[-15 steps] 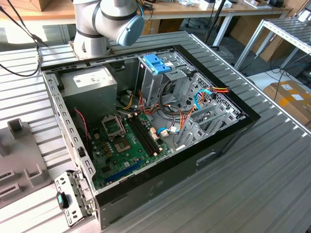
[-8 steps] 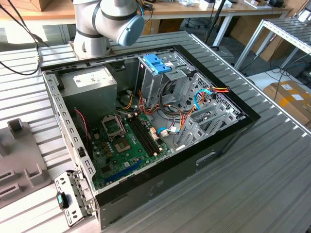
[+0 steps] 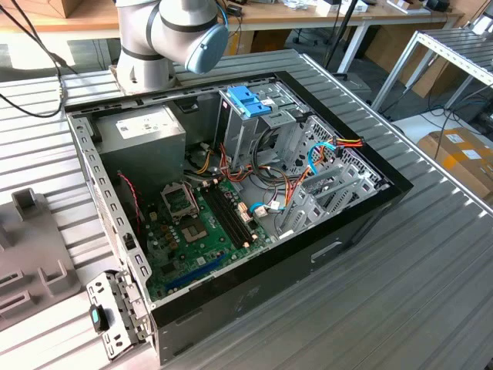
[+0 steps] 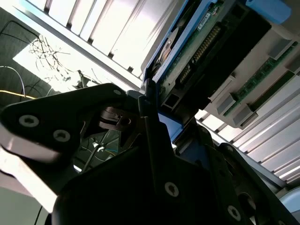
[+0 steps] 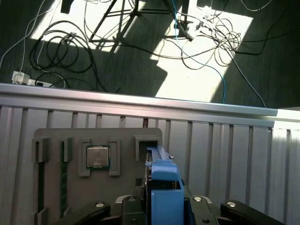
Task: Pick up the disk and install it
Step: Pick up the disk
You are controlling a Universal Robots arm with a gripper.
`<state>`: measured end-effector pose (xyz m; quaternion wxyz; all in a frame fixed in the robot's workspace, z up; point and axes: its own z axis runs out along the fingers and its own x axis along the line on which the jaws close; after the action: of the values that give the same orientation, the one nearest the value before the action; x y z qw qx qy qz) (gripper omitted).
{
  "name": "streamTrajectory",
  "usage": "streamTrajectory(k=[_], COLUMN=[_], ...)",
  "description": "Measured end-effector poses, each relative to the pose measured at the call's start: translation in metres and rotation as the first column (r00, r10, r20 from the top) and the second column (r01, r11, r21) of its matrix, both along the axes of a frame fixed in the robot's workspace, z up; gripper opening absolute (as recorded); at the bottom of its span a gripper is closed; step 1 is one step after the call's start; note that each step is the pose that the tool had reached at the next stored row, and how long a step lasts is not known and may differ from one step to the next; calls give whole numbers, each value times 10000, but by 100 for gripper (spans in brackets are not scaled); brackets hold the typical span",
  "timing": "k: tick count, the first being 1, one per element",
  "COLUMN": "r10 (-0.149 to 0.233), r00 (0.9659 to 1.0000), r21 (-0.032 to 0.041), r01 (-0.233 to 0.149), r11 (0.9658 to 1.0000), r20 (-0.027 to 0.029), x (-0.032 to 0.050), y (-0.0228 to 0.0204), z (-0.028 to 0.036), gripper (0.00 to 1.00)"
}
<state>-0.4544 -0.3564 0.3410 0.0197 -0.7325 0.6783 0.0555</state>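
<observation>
Black metal claw [image 5: 163,205] is clamped on the flat silver-metal disk with blue plastic rails [image 5: 161,180], one finger on each broad face, so the disk stands on edge between them. In the second wrist view the claw [image 4: 154,117] grips one end of the disk [image 4: 187,51], and the green circuit board on the disk's underside and a blue rail run away from the fingers.

The held disk sits over a grey plastic tray [image 5: 122,154] with raised slots. The tray lies on the ribbed aluminium counter [image 5: 225,154], close to the counter edge that borders the dark floor [image 5: 131,65] and its loose cables [image 5: 56,51]. The disk's far end is right by one of the tray's slots; I cannot tell whether it touches. A square silver processor chip [image 5: 97,156] rests in another pocket of the tray, just beside the disk.

In the exterior view the grey tray [image 3: 31,254] is at the counter's [image 3: 431,262] edge on that view's left. The open black computer case [image 3: 308,266] lies in the middle. Inside it are a grey power-supply box [image 3: 146,135], a green motherboard [image 3: 196,231] and a metal drive cage [image 3: 266,131] topped by a blue plastic handle [image 3: 248,100]. The grey robot arm [image 3: 173,31] rises from the counter's far edge behind the case.
</observation>
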Motion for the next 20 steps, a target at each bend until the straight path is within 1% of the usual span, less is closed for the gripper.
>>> streamTrajectory(k=[2, 3, 6, 15, 20], r10=[0, 0, 0, 0, 0], r00=[10000, 10000, 10000, 10000, 10000], r21=[30, 60, 104, 230, 315], r01=[0, 0, 0, 0, 0], r11=[10000, 10000, 9999, 9997, 9995], r20=[0, 0, -1, 1, 1], x=[0, 0, 0, 0, 0], y=[0, 0, 0, 0, 0], z=[20, 41, 71, 153, 192], gripper=[37, 37, 37, 37, 37])
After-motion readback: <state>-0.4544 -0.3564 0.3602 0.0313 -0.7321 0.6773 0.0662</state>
